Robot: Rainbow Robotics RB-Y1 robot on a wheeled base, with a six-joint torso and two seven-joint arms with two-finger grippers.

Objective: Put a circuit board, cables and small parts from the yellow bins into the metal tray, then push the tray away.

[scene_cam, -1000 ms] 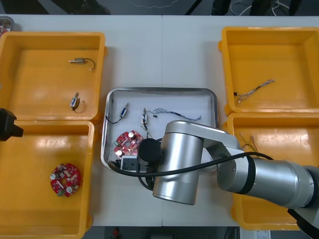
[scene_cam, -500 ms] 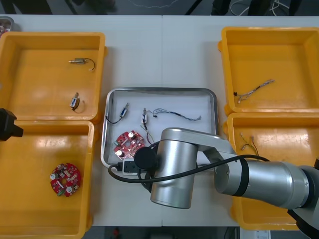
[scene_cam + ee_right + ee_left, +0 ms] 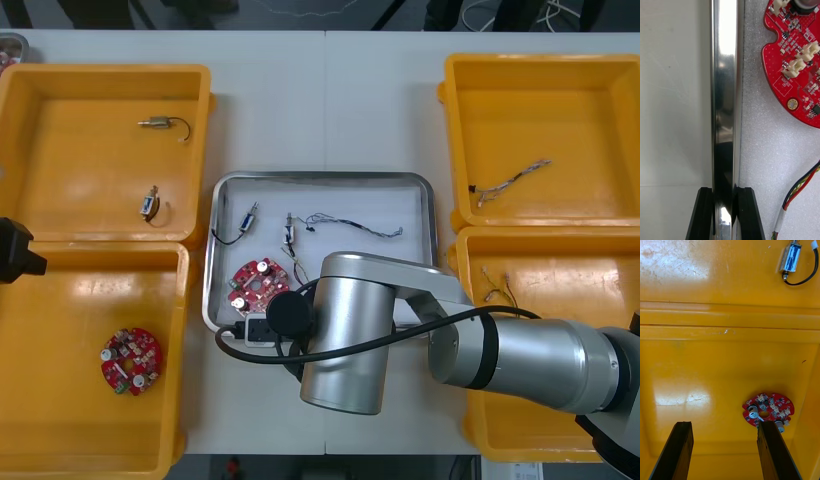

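Observation:
The metal tray (image 3: 320,177) lies mid-table, white inside, holding a red circuit board (image 3: 253,281), a blue and white cable (image 3: 352,227) and small metal parts (image 3: 248,220). My right gripper (image 3: 724,192) is shut on the tray's shiny near rim (image 3: 724,93), one finger outside and one inside; the board (image 3: 797,75) and a red and yellow cable (image 3: 801,187) lie just inside. In the front view the right arm (image 3: 345,340) covers that corner. My left gripper (image 3: 724,427) hangs open over the near-left bin, beside a second red board (image 3: 768,411).
The far-left yellow bin (image 3: 40,150) holds two small metal parts (image 3: 160,123). The near-left bin (image 3: 60,420) holds a red board (image 3: 130,360). Cables lie in the far-right bin (image 3: 510,180) and the near-right bin (image 3: 495,285). The left arm (image 3: 15,250) sits at the left edge.
My right gripper has shut on the tray's near rim. The right arm crept left and the tray shifted slightly away. The left arm has stayed still.

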